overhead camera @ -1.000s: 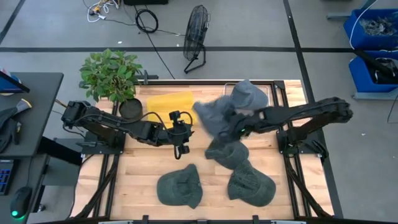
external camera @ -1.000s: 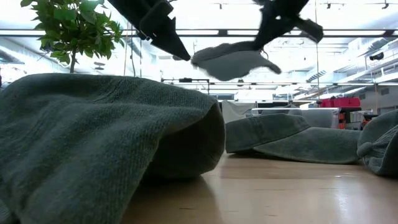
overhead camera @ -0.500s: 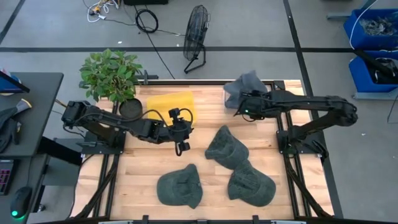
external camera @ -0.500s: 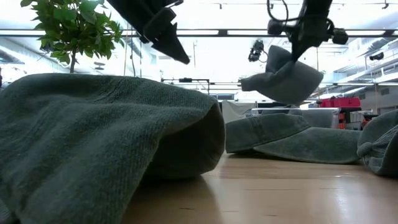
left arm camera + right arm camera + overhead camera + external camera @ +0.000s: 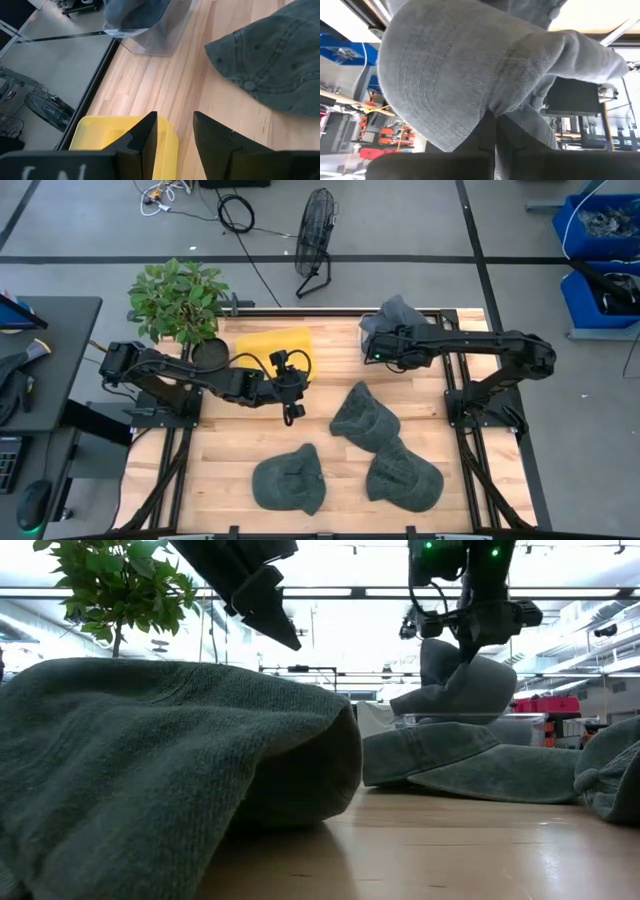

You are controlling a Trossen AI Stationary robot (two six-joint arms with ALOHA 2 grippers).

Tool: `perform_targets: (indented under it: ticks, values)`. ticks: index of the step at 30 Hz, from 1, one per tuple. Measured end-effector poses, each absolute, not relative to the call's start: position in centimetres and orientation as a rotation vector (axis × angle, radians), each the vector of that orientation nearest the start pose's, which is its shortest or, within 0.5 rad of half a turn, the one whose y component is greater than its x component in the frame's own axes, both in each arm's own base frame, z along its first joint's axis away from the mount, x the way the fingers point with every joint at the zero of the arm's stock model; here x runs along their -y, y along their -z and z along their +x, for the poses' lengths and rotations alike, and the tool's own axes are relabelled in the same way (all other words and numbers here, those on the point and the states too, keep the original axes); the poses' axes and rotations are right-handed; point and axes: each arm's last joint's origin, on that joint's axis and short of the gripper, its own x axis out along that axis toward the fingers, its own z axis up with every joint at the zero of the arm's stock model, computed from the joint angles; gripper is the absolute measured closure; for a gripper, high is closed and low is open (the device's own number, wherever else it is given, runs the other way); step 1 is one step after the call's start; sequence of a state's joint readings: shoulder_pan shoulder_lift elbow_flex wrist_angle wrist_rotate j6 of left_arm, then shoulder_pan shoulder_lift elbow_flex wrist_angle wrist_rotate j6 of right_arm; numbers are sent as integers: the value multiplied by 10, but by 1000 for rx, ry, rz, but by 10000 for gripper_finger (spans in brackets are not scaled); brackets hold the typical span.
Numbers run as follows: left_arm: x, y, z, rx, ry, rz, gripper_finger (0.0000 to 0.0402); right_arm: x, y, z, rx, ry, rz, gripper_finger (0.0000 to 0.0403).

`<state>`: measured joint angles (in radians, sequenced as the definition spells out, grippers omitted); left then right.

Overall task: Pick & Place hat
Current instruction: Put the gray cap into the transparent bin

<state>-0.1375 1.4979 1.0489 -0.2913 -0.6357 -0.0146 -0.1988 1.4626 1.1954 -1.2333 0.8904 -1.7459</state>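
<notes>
My right gripper (image 5: 378, 350) is shut on a grey hat (image 5: 396, 315) at the table's far right, over a clear container (image 5: 150, 42). The hat also shows in the low view (image 5: 462, 685) and fills the right wrist view (image 5: 470, 75). Three more grey hats lie flat on the wooden table: one in the middle (image 5: 362, 418), one at the near right (image 5: 402, 475), one at the near middle (image 5: 288, 480). My left gripper (image 5: 291, 398) is open and empty above the table beside a yellow bin (image 5: 272, 352); its fingers show apart in the left wrist view (image 5: 175, 145). My right gripper pinches a bunched fold of the hat's cloth (image 5: 496, 114) between its two fingers, beside the stitched brim (image 5: 430, 100). The hat hangs below the fingers in the low view (image 5: 470, 640). Its lower part reaches into the clear container (image 5: 135, 12).
A potted plant (image 5: 178, 300) stands at the table's far left corner. The yellow bin sits at the far middle. A fan (image 5: 316, 225) and cables lie on the floor beyond the table. Bare wood (image 5: 230, 450) shows at the near left.
My right gripper has carried the hat from above the table's middle toward the far right corner and lowered it over the clear container. The hat, first spread out and swinging, now hangs bunched. My left gripper has shifted slightly toward the far edge.
</notes>
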Motion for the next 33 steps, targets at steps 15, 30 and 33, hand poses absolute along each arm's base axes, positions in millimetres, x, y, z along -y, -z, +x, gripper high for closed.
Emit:
perform_targets:
  ticks: [15, 30, 33]
  values:
    - [26, -252, 313, -697, -489, 251, 273, 59, -303, 216, -1777, -397, -1623, 403]
    - [26, -252, 313, -680, -509, 193, 273, 73, -282, 213, -1820, -562, -1660, 403]
    - [26, -252, 313, -682, -507, 198, 273, 74, -265, 212, -1832, -576, -1664, 403]
